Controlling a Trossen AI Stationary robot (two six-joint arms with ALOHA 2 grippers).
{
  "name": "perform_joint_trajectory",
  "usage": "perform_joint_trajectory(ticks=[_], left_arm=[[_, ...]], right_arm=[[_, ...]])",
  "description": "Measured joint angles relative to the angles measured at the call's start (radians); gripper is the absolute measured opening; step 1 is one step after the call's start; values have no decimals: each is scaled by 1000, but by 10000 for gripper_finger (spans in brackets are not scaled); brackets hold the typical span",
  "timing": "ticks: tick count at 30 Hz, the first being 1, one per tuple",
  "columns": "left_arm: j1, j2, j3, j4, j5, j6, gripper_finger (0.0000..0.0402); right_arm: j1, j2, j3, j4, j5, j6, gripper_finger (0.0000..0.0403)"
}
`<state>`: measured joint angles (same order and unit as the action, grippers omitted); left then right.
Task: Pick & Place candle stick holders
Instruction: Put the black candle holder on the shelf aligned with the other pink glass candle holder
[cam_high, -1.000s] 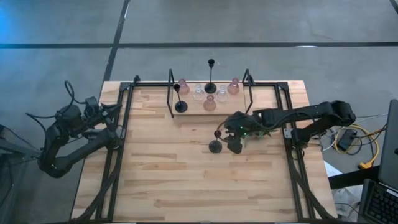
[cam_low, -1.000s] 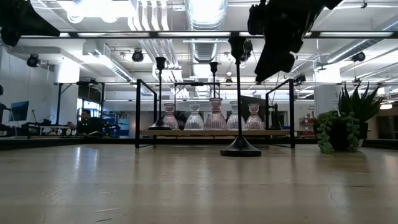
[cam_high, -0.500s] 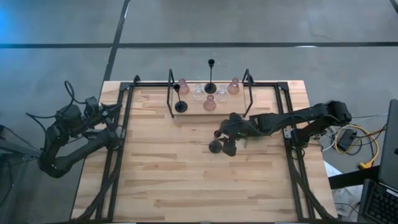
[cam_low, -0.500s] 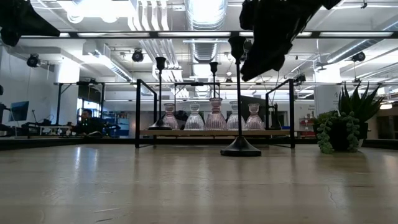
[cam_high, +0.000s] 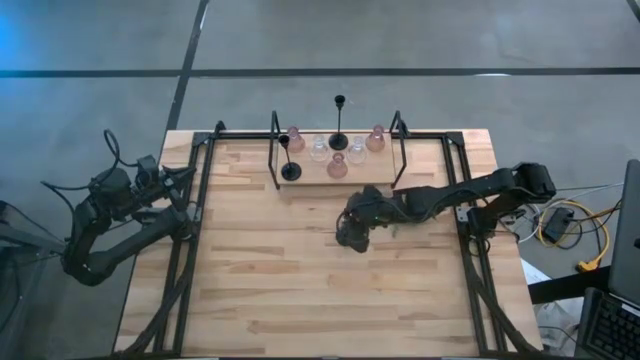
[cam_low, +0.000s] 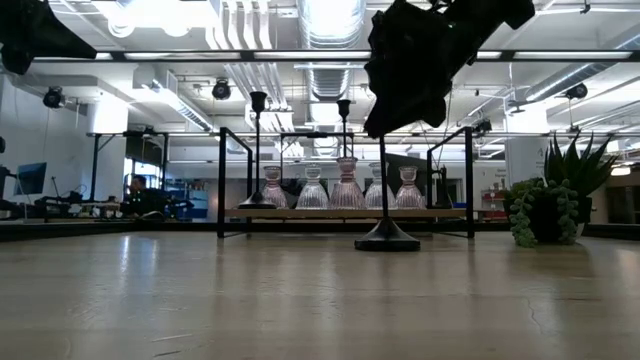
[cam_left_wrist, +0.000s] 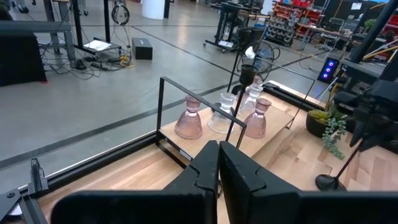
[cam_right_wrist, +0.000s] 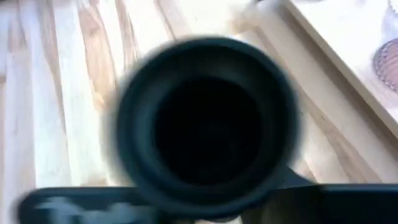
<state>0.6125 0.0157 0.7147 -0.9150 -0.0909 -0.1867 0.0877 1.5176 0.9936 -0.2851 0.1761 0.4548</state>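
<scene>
A black candle stick holder (cam_low: 383, 190) with a thin stem stands upright on its round base (cam_low: 387, 240) near the table's middle. My right gripper (cam_high: 352, 228) slants down over its top, and its cup (cam_right_wrist: 208, 124) fills the right wrist view; the gripper body hides the cup in the low view. Several pink and clear glass holders (cam_high: 337, 166) and two more black ones (cam_high: 290, 170) stand on a wooden board (cam_high: 310, 182) at the far edge. My left gripper (cam_left_wrist: 217, 168) waits shut at the table's left edge, touching nothing.
A black metal frame (cam_high: 274, 150) rises around the board, and dark rails (cam_high: 205, 200) run along both table sides. A small green plant (cam_low: 545, 205) sits toward the right. Bare wood lies between the standing holder and the near edge.
My right gripper has gone toward the table's left edge and down, tipping further forward, until it covers the top of the standing black holder. The holder has stayed upright in the same spot.
</scene>
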Motion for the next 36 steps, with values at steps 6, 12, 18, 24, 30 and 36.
perform_joint_trajectory(ticks=[6,12,18,24,30,36], left_arm=[[0,0,0,0,0,0,17],[0,0,0,0,0,0,18],[0,0,0,0,0,0,16],[0,0,0,0,0,0,18],[0,0,0,0,0,0,17],[0,0,0,0,0,0,17]], right_arm=[[-1,-51,12,8,7,38,14],[-15,-155,159,-163,100,-24,11],[-100,-203,332,-410,169,-74,11],[-209,-216,387,-519,216,-162,10],[-333,-225,326,-474,160,-238,9],[-431,-257,193,-300,52,-283,9]])
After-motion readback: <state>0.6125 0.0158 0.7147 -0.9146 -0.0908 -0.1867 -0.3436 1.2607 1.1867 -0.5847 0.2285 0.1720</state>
